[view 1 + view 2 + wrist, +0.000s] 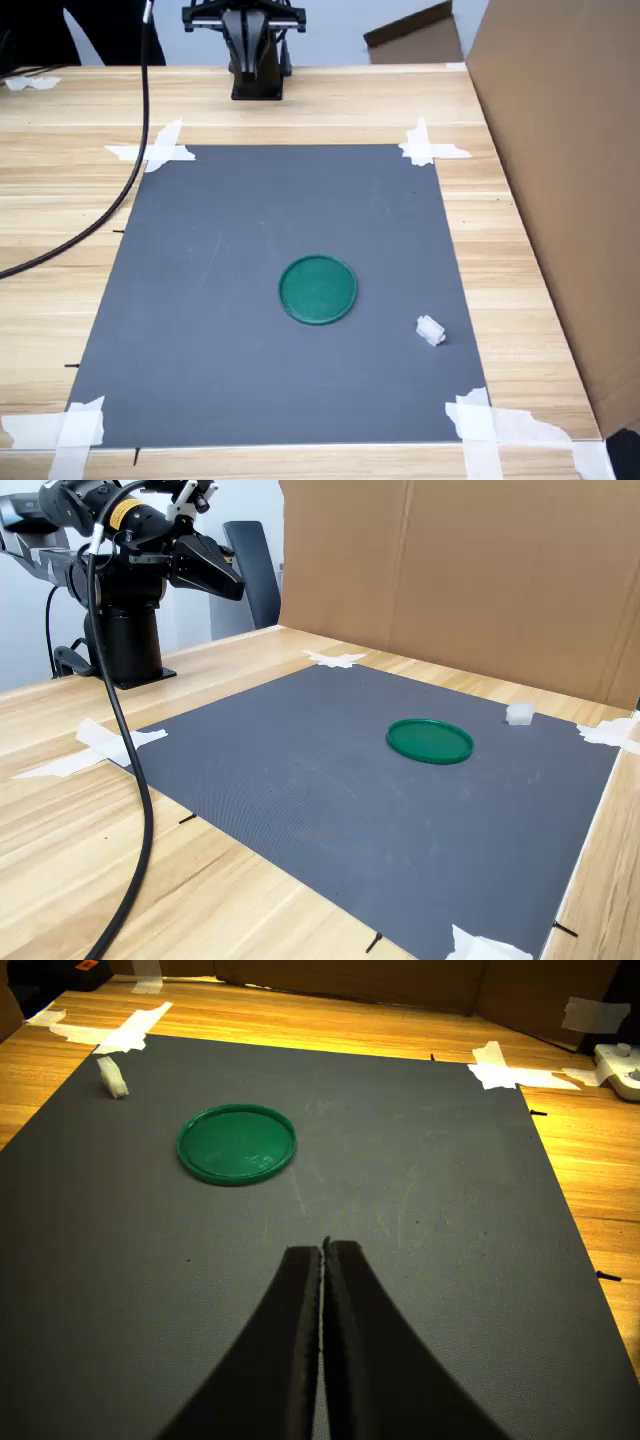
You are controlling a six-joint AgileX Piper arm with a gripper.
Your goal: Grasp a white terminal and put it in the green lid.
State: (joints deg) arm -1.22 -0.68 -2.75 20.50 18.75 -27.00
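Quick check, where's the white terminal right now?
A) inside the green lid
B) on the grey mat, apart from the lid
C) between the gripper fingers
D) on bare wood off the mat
B: the terminal lies on the grey mat near a taped corner, with a clear gap to the empty lid; the gripper is shut on nothing, well away from it.

Arm sat folded back over its base, raised, wrist angled forward and down. Gripper empty, jaws pressed together in the wrist view, held in air.
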